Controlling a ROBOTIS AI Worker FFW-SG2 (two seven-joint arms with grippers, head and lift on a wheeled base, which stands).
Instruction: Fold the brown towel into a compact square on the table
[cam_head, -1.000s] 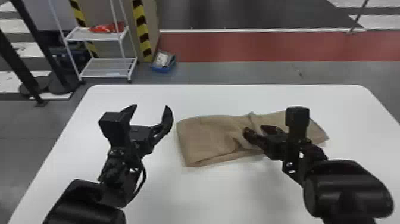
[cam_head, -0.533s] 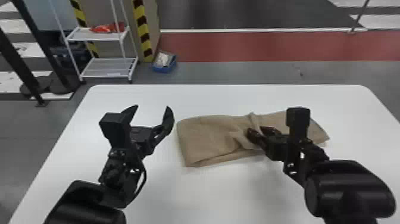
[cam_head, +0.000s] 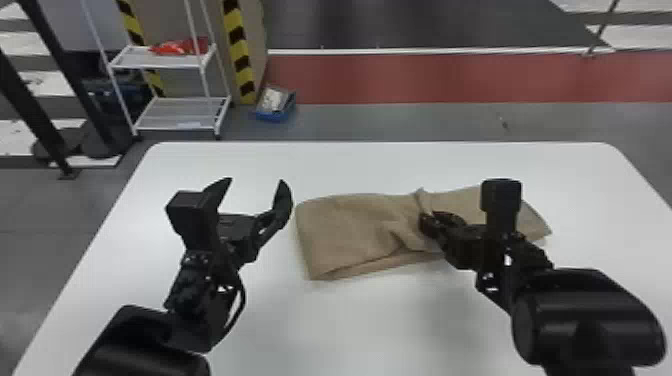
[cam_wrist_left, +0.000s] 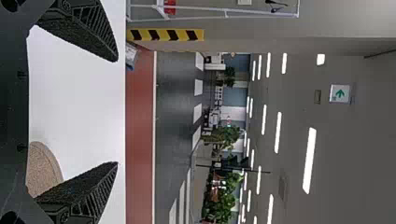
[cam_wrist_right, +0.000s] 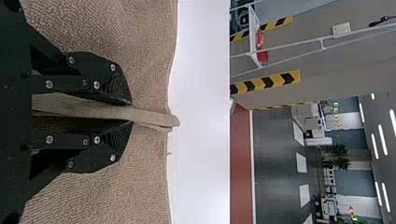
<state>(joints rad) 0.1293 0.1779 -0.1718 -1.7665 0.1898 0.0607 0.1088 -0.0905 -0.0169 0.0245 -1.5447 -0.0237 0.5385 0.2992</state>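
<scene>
The right gripper (cam_wrist_right: 131, 112) is pinching the brown towel's (cam_head: 345, 230) raised ridge, likely for folding. At left, the left gripper (cam_head: 255, 181) is hovering spread, perhaps leaving room.

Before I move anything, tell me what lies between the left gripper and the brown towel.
In the head view, a narrow, bare strip of the white table lies between the left gripper and the left end of the brown towel.

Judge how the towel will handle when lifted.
The towel is probably floppy, since it bunches into a ridge between the right hand's fingers. Its textured weave suggests little slipping. Its loose layers might shift apart if dragged.
</scene>
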